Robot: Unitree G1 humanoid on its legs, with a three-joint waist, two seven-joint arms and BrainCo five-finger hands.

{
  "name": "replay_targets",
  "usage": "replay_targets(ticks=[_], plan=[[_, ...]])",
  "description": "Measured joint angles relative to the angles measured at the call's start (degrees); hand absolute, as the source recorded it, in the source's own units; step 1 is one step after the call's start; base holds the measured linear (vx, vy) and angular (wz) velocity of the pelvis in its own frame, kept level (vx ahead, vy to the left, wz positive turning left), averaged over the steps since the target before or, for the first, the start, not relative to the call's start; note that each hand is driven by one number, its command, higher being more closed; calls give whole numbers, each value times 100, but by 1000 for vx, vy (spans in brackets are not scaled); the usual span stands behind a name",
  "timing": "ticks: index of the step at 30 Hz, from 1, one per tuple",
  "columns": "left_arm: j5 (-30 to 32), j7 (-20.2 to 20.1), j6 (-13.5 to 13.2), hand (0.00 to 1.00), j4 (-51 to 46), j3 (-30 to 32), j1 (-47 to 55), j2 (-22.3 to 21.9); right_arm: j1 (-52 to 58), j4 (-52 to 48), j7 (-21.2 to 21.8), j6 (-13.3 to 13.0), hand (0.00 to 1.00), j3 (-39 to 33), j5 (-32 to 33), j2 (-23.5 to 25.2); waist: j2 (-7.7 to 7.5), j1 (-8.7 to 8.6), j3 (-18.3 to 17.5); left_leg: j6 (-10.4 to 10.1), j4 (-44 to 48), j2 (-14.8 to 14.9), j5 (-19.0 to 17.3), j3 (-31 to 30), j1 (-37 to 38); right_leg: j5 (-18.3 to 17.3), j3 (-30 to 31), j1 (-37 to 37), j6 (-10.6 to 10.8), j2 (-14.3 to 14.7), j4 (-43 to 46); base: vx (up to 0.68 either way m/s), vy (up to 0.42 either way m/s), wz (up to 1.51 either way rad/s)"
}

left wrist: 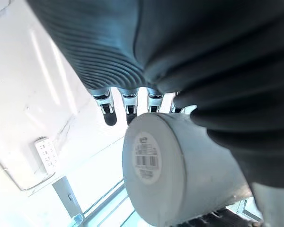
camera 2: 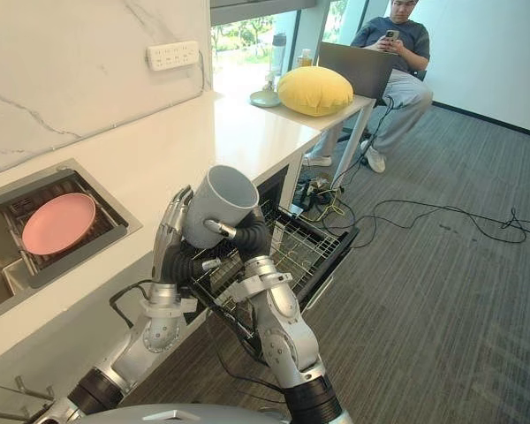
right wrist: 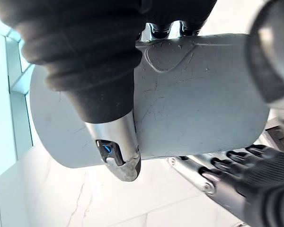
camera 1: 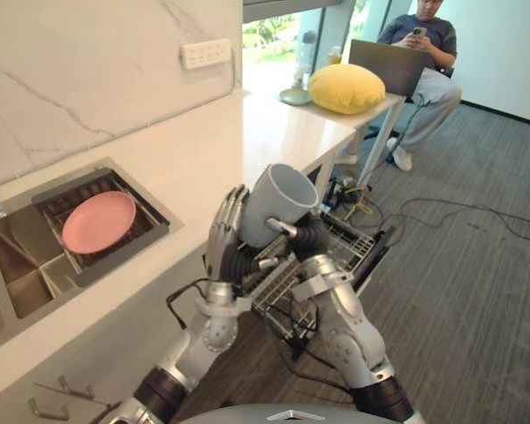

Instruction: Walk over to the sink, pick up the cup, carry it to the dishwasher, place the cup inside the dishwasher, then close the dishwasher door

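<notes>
The robot is holding the plain grey round cup (camera 1: 278, 199) up in the air with both hands, close to the middle of the head views. The right hand (camera 1: 307, 237) is doing the gripping: its fingers are wrapping round the far side of the cup and its thumb (right wrist: 116, 142) is pressing across the near side, so the cup is squeezed and cannot drop. The left hand (camera 1: 223, 237) is sitting at the cup's nine o'clock side with its fingers standing straight up along the wall. It looks like it is just steadying the cup and stopping it from tipping, not grabbing it. The cup is leaning, with its mouth pointing up toward one o'clock and its flat bottom facing back at the robot. The silver wire dishwasher rack (camera 1: 349, 247) is lying pulled out over the open dark dishwasher door (camera 2: 331, 258), just below the hands at about four o'clock, so the cup is likely being carried high to clear the wires before going down. The cup is not in the rack yet and the door is open. Over at nine o'clock, a round pink plate (camera 1: 98, 221) is resting in the steel sink (camera 1: 18, 237) set in the white worktop (camera 1: 221, 150).
</notes>
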Motion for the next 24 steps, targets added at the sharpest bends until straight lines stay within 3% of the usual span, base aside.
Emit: replay_targets(ticks=[12,15,16,20,24], plan=[[-487,-30,-24,0,-11,464,5,-160,71,12,-121,-191,100,-224,123,2,30,6,47,0,-1,-1,0,-12,8,-2,-13,14,2,0,7,0,0,0],[-1231,-666,-285,0,-53,604,138,-162,192,74,-233,-245,100,-500,228,5,25,4,65,4,-1,-3,3,-12,14,-2,-10,17,2,0,11,0,0,0],[-1511,-1066,-338,0,-56,606,194,-164,214,109,-239,-252,100,-649,227,3,20,4,87,4,0,-2,3,-9,23,-4,-5,20,1,0,15,0,0,0],[-2474,-2580,-359,0,-44,334,561,-156,231,474,-358,-257,100,-1223,214,-12,21,6,181,3,-1,-3,1,-1,40,-33,7,7,11,-9,50,0,0,0],[-3048,-3588,-285,0,271,-40,861,-111,236,974,-432,-228,100,-1617,151,-192,44,17,217,-4,-1,0,4,-9,-59,-55,16,-117,14,-52,126,0,0,0]])
